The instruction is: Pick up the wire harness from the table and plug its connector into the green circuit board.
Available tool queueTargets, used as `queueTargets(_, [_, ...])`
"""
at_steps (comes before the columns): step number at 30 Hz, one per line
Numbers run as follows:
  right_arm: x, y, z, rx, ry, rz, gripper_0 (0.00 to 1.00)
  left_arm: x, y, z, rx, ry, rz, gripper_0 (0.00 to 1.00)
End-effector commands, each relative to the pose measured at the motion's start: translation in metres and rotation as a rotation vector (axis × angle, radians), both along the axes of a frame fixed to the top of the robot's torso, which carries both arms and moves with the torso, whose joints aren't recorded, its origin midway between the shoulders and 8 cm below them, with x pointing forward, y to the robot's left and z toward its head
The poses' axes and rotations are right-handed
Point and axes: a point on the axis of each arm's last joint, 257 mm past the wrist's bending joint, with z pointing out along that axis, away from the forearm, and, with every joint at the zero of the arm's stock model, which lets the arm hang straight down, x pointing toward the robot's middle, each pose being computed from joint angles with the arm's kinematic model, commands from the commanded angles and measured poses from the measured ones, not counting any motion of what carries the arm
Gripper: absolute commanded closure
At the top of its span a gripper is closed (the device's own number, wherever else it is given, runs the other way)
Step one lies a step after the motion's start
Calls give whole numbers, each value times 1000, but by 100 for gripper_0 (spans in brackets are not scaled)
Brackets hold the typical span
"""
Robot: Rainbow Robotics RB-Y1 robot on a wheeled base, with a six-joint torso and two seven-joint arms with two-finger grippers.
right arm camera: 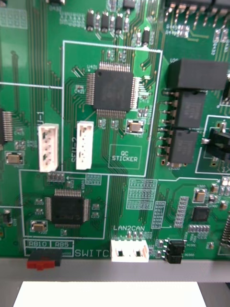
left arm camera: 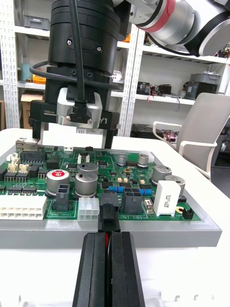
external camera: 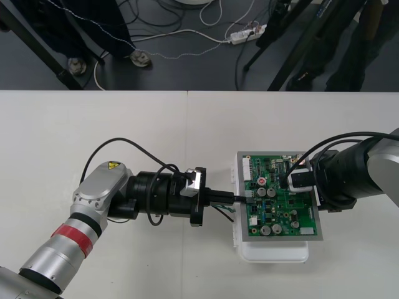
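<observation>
The harness's black plug (left arm camera: 109, 217) sits at the near left edge of the green board (external camera: 293, 215), between a white connector (left arm camera: 88, 209) and a black connector (left arm camera: 130, 200). Its front end meets a dark socket on the board, but it cannot be told whether it is pushed fully home. A red wire (left arm camera: 106, 240) runs back from the plug. In the front view, a few thin dark wires trail loose from under the same spot, beside the board's left edge.

The left gripper (left arm camera: 109, 236) holds the harness just behind the plug. Its two black fingers (left arm camera: 93, 268) are pressed close together, with the red wire clamped between them. The left arm reaches in level from the left, with its tip right at the board's edge.

The right gripper (external camera: 300, 181) hangs over the right half of the board, with the camera on its body facing down at the parts. Its jaws stand wide open.

The board rests on a white base (external camera: 274, 252), which sticks out on the near side. The base stands on the pale table (external camera: 124, 131).
</observation>
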Motion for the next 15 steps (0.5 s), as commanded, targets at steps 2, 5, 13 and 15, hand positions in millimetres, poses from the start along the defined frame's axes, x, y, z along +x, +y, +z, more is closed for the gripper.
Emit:
queueTargets(2, [-5, 15, -3, 8, -8, 55, 0, -2, -34, 16, -38, -87, -13, 100])
queueTargets(5, [-6, 14, -4, 6, -5, 55, 0, -2, -36, 17, -43, -90, -11, 100])
queueTargets(13, [-5, 11, -4, -4, -12, 51, 0, -4, -41, 18, -48, -105, -15, 100])
queueTargets(15, [-4, 7, -4, -14, -14, 40, 0, -5, -44, 17, -49, -107, -14, 100])
